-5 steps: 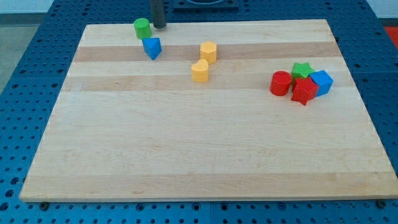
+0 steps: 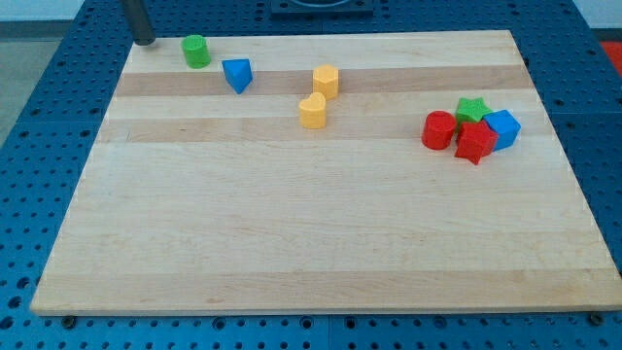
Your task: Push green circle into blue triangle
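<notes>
The green circle [image 2: 196, 51] sits near the board's top left. The blue triangle [image 2: 237, 74] lies just to its lower right, with a small gap between them. My tip [image 2: 144, 41] is at the board's top-left corner, to the left of the green circle and apart from it.
Two yellow blocks [image 2: 326, 81] [image 2: 313, 111] sit right of the blue triangle. At the view's right a cluster holds a red cylinder [image 2: 438, 130], a red star [image 2: 475, 142], a green star [image 2: 471, 108] and a blue block [image 2: 502, 127]. The wooden board [image 2: 321, 224] lies on a blue perforated table.
My tip moved left from above the green circle's right to the board's top-left corner. The green circle slid left and slightly down, away from the blue triangle.
</notes>
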Action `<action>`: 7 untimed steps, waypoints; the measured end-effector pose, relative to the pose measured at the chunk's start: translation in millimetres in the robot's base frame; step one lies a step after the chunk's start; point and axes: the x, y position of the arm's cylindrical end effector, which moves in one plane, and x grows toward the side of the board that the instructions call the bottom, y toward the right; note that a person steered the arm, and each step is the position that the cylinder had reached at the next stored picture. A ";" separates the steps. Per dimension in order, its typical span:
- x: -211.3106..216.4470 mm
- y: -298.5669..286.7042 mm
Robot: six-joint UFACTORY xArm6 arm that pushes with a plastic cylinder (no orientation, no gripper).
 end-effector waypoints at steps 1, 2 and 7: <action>-0.2 8.2; 2.6 30.9; 16.1 77.9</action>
